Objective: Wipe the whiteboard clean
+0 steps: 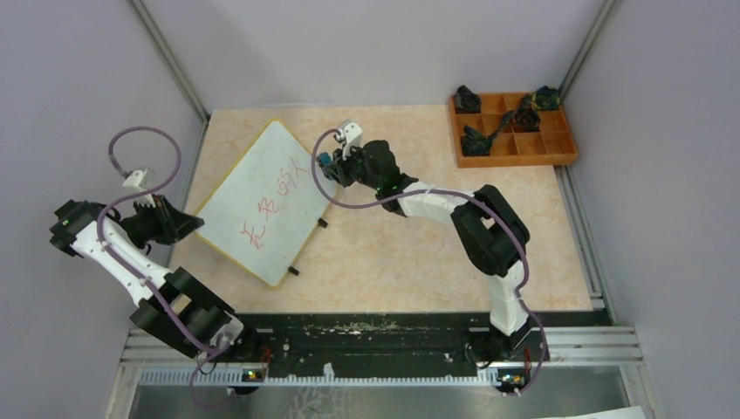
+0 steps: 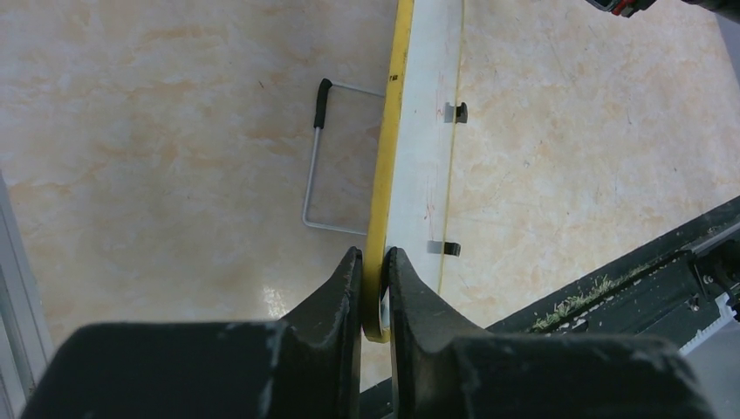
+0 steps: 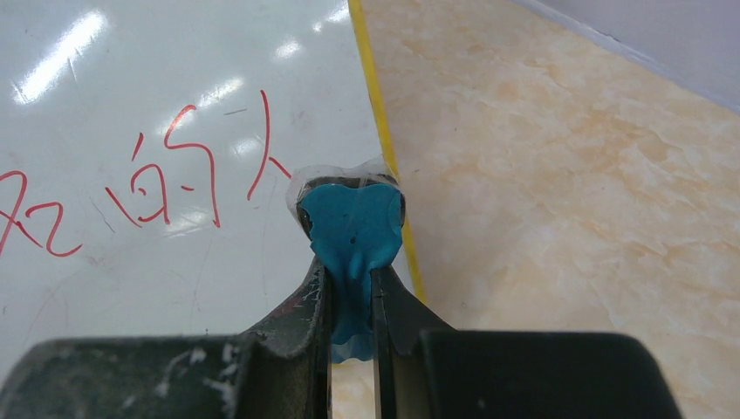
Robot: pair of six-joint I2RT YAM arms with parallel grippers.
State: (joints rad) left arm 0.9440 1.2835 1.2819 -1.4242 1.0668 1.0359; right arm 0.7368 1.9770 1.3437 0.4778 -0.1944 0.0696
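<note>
The table (image 1: 419, 262) carries the whiteboard (image 1: 262, 196), which lies skewed on it. The tray (image 1: 524, 161) sits well apart from the board, beyond its right corner, and plays no part in this step.

Left gripper (image 2: 373, 279): jaws clamped on the board's yellow edge at its left corner, anchoring the board. Right gripper (image 3: 353, 271): jaws closed on a blue eraser (image 3: 352, 231), poised at the board's far-right edge. The eraser does not yet touch the board.

Red writing (image 1: 269, 212) runs along the board's middle, unerased. Its nearest stroke lies just inward of the eraser.

Recommended procedure:
1. Lower the eraser until its face bears flat on the board.
2. Sweep inward from the edge along the line of writing, toward the left clamp, in overlapping passes.
3. Apply light pressure. The board rests on a wire stand (image 2: 327, 157) and may pivot about its single clamp.
4. Stop short of the left fingers.
</note>
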